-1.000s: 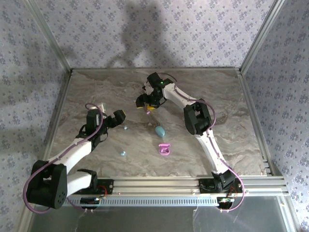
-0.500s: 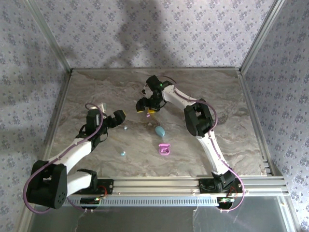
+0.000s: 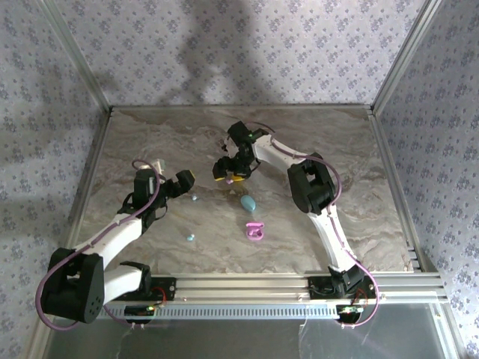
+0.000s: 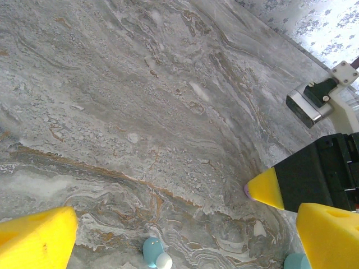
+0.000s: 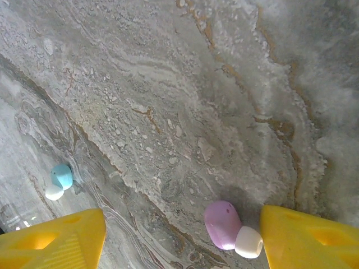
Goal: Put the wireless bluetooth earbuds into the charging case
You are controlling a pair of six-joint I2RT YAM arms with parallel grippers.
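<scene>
1. Marbled grey worktop [image 3: 150, 134], with patterned walls on three sides. The right hand [image 5: 182, 240] hangs low over the far middle of it, jaws apart and clasping nothing.
2. The pink earbud [image 5: 224, 224] lies flat on the worktop between the yellow fingers [image 5: 305, 241]. It sits close against one finger, with a wide gap to the other, and its white tip points at the near finger.
3. One blue earbud [image 5: 59, 180] lies outside the jaws, well apart from the pink one. A second blue earbud [image 3: 190, 237] lies nearer the arm bases.
4. The left hand [image 3: 174, 173] is released, spread wide and empty, with the first blue earbud just beside it.
5. The pink case [image 3: 255, 231] looks open. The blue case [image 3: 248, 202] lies between it and the right hand.
6. Judgement: the step in hand is the pick of the pink earbud.
   - Shift the right hand sideways until the bud is centred. Closing off-centre would let one finger shove it along the worktop.
   - Bring the pads onto the pink body, not the white tip.
   - Close slowly, then lift straight up.
7. Risk: the bud is small and glossy, so it may squirt out or roll in the grip. Which way the case socket faces is too small to tell; check that before lowering the bud into the pink case.
</scene>
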